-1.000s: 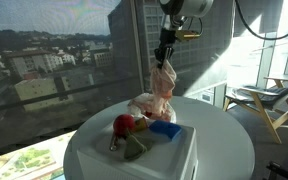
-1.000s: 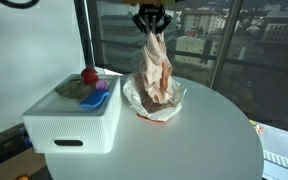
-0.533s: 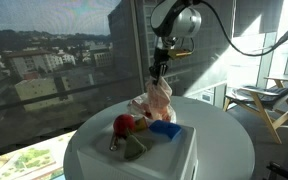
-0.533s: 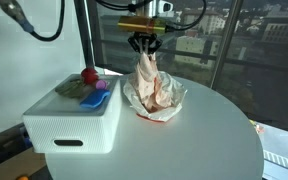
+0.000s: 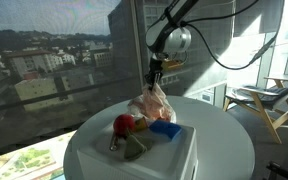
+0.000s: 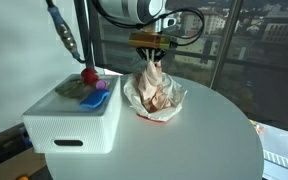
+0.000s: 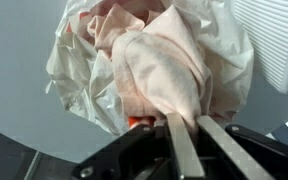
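Cloth (image 5: 152, 103) has sunk with the gripper (image 5: 155, 76) in an exterior view: a second ago it hung stretched, and now it slumps into the white plastic behind the box (image 5: 174, 150), so most of its weight looks set down. In an exterior view it sits near the tabletop's edge by the window (image 6: 234, 40), its peak pinched in your nearly closed jaws. In the wrist view the fingers (image 7: 178, 140) vanish into folds. You can't identify the orange scrap (image 7: 134, 122) beneath, and the box is cut off.

My arm (image 5: 171, 40) is rounded white shells with dark joints; a ribbed cable (image 6: 68, 38) trails it, black gripper (image 6: 151, 60), flat grey fingers (image 7: 181, 150).
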Available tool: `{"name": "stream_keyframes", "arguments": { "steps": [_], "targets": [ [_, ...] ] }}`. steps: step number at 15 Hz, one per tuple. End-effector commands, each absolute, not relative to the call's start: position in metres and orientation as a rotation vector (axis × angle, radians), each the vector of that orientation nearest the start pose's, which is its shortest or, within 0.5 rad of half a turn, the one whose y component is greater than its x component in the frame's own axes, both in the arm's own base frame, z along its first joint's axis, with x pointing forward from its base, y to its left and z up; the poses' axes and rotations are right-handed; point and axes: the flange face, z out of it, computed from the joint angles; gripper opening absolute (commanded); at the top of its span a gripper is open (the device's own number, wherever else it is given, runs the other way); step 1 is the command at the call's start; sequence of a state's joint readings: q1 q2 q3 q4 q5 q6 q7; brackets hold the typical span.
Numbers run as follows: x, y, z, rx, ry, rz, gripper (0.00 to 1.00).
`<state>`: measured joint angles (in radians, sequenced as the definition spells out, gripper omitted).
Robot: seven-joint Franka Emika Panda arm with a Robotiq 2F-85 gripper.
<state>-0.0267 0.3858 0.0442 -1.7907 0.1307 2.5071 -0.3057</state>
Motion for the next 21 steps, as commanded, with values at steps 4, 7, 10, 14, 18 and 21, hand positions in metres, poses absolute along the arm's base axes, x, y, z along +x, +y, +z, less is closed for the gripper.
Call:
{"name": "stream_keyframes", "arguments": {
  "steps": [4, 7, 10, 14, 18, 21],
  "targets": [
    [0.715, -0.009, 0.317, -2.966, -0.313, -0.481, 0.07],
    [0.73, -0.017, 0.296, -2.947, -0.309, -0.494, 0.07],
    [0.748, -0.039, 0.277, -2.92, -0.262, -0.477, 0.07],
    [0.758, -0.06, 0.23, -2.863, -0.208, -0.392, 0.08],
    [0.762, -0.069, 0.201, -2.778, -0.113, -0.328, 0.37],
    [0.758, -0.067, 0.217, -2.773, -0.079, -0.311, 0.54]
  ]
}}
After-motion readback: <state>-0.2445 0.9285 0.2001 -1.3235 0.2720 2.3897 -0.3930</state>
